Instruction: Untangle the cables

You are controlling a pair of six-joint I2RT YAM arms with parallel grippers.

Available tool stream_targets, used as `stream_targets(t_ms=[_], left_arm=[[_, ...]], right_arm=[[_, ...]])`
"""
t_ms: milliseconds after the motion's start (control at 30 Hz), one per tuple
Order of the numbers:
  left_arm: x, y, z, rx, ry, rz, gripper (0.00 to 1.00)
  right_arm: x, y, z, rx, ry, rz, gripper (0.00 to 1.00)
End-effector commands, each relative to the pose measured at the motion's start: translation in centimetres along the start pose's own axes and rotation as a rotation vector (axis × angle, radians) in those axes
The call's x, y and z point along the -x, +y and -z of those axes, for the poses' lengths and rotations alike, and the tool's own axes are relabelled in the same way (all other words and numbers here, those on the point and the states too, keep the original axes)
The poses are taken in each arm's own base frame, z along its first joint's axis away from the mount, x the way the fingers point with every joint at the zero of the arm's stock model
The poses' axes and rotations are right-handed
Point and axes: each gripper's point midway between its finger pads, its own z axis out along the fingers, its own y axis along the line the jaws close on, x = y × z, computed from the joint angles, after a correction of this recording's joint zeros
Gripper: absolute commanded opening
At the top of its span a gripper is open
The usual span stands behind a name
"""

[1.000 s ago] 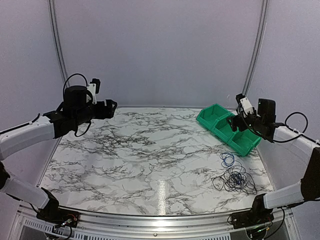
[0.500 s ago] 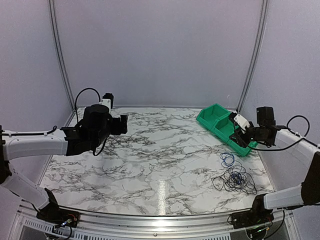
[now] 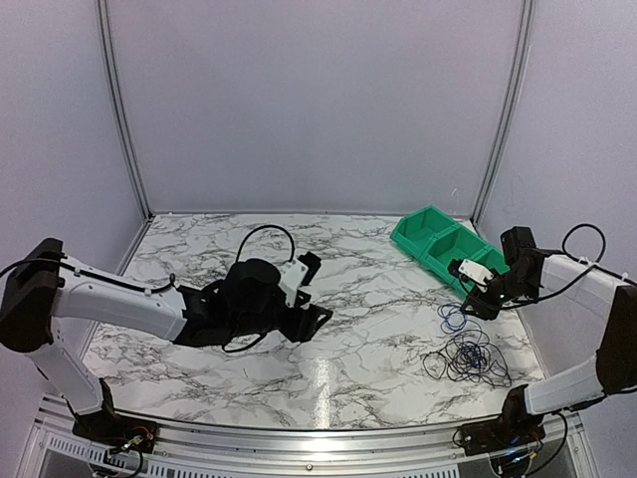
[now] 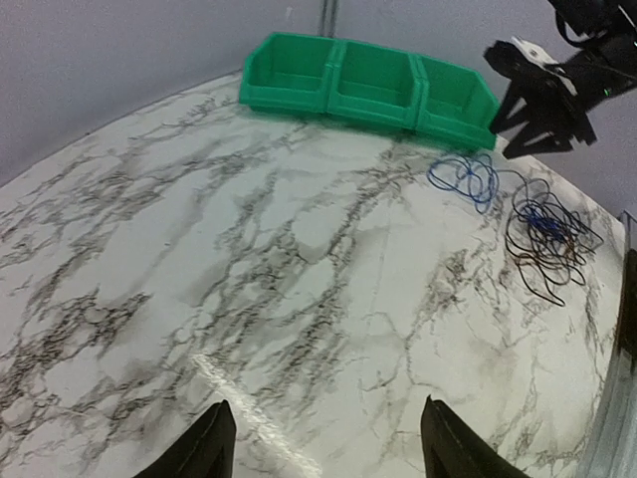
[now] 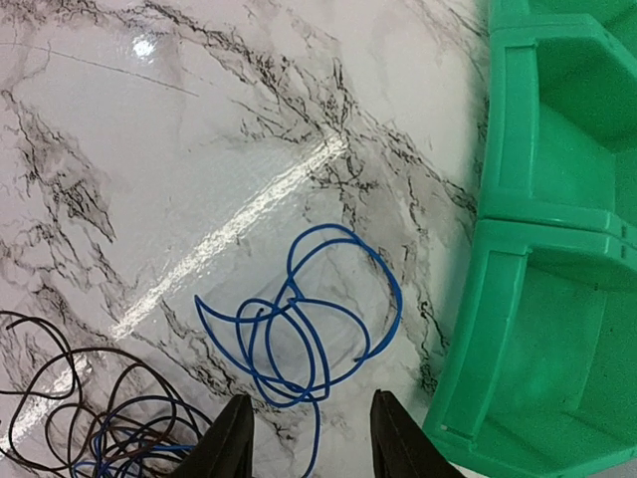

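The cables lie on the marble table at the right front: a black tangle (image 3: 466, 358) with some blue wire in it, and a small blue coil (image 3: 454, 318) just behind it. The tangle (image 4: 542, 234) and the coil (image 4: 464, 177) show in the left wrist view; the coil (image 5: 299, 319) and the tangle's edge (image 5: 70, 398) show in the right wrist view. My right gripper (image 3: 480, 303) is open and empty, hovering just above the blue coil; its fingertips (image 5: 237, 430) frame the coil's near edge. My left gripper (image 3: 314, 324) is open and empty over the table's middle, far left of the cables.
A green three-compartment bin (image 3: 456, 254) stands at the back right, close behind the blue coil, and shows in the wrist views (image 4: 368, 85) (image 5: 557, 249). The table's front rail (image 3: 318, 438) runs along the near edge. Grey walls enclose the table.
My left arm has swung from the back left down to the table's middle. My right gripper has dropped from above the green bin to just over the blue coil.
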Motion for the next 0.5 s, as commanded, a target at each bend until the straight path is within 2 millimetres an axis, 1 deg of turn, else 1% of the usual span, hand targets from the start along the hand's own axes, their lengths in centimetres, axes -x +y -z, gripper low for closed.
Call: stream_targets(t_ms=[0, 133, 267, 367, 467], left_arm=[[0.6, -5.2, -1.6, -0.165, -0.003, 0.009, 0.67], [-0.6, -7.4, -3.0, -0.217, 0.036, 0.026, 0.68], [-1.1, -8.9, -3.4, -0.254, 0.052, 0.023, 0.69], [-1.2, -9.5, -3.5, -0.264, 0.053, 0.024, 0.69], [-1.1, -9.7, -3.4, -0.268, 0.052, 0.026, 0.69]], right_arm=[[-1.7, 0.5, -0.4, 0.033, 0.071, -0.008, 0.41], [-1.5, -0.1, -1.1, 0.02, 0.061, -0.03, 0.41], [-1.5, -0.7, -2.2, 0.028, 0.071, -0.052, 0.36], [-1.3, -1.1, -2.7, 0.031, 0.074, -0.061, 0.27], [-0.9, -1.4, -2.7, 0.036, 0.064, -0.066, 0.12]])
